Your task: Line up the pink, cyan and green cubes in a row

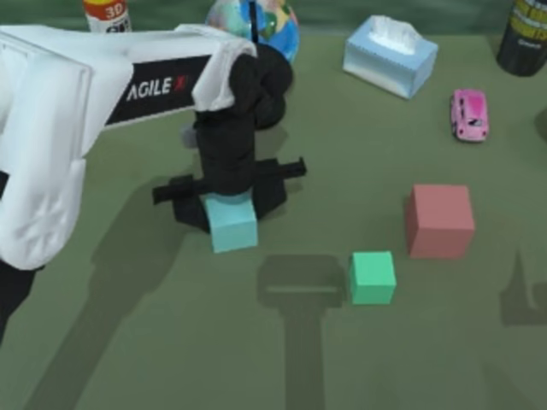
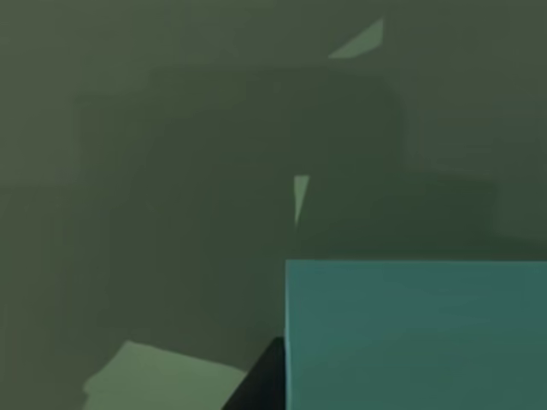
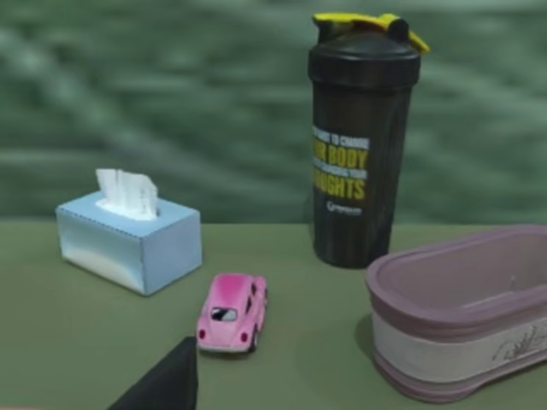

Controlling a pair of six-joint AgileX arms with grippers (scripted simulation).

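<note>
**Table inventory: three cubes, left arm over the cyan one**

1. Cyan cube (image 1: 233,224): we find it left of the table's middle, directly under our left gripper (image 1: 229,198). The gripper's black body covers the cube's far edge; we cannot tell from the top view whether the fingers are apart or clamped on it. In the left wrist view the cube (image 2: 414,333) fills the near corner with a dark finger (image 2: 261,384) beside its side face (contact cannot be judged).

2. Green cube (image 1: 373,277): smallest of the three, on the table surface to the right of the cyan cube and nearer the front edge, apart from it.

3. Pink cube (image 1: 439,220): largest, just right of and behind the green cube, with a narrow gap between them.

4. Other items: a pink toy car (image 1: 469,114) behind the pink cube; a blue tissue box (image 1: 390,55) at the back; a globe (image 1: 272,26) partly hidden behind our left arm; a black shaker bottle (image 3: 365,141) and a mauve tub (image 3: 466,312) at the right edge.

5. Right gripper: outside the top view; the right wrist view shows only a dark finger tip (image 3: 167,380), so its fingers cannot be judged.
</note>
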